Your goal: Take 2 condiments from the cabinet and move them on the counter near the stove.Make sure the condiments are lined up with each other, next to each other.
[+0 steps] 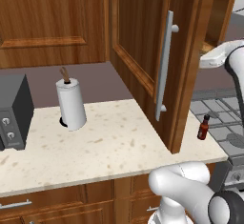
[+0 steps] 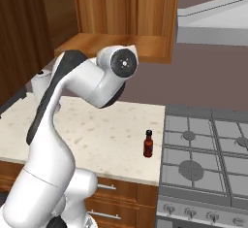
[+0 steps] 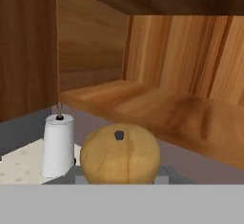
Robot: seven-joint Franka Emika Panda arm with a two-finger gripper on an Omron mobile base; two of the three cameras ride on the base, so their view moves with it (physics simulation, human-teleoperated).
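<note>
In the hand view, my gripper (image 3: 120, 174) is shut on the tan knob-topped shaker (image 3: 120, 154), whose round top fills the space between the fingertips. Behind it lies the bare shelf of the open cabinet (image 3: 157, 105). The dark red-brown bottle (image 1: 204, 127) (image 2: 148, 143) stands upright on the counter (image 1: 109, 142) (image 2: 101, 130), close to the left edge of the stove (image 1: 224, 118) (image 2: 203, 149). The cabinet door (image 1: 143, 42) hangs open and hides the hand in the left base view. My arm (image 2: 87, 84) reaches up toward the cabinet (image 2: 111, 45).
A white paper-towel roll (image 1: 71, 104) (image 3: 58, 144) stands at the back of the counter. A black toaster (image 1: 14, 113) sits at the far left. The open door's long silver handle (image 1: 164, 66) juts over the counter. Wooden drawers (image 2: 111, 193) run below the counter edge.
</note>
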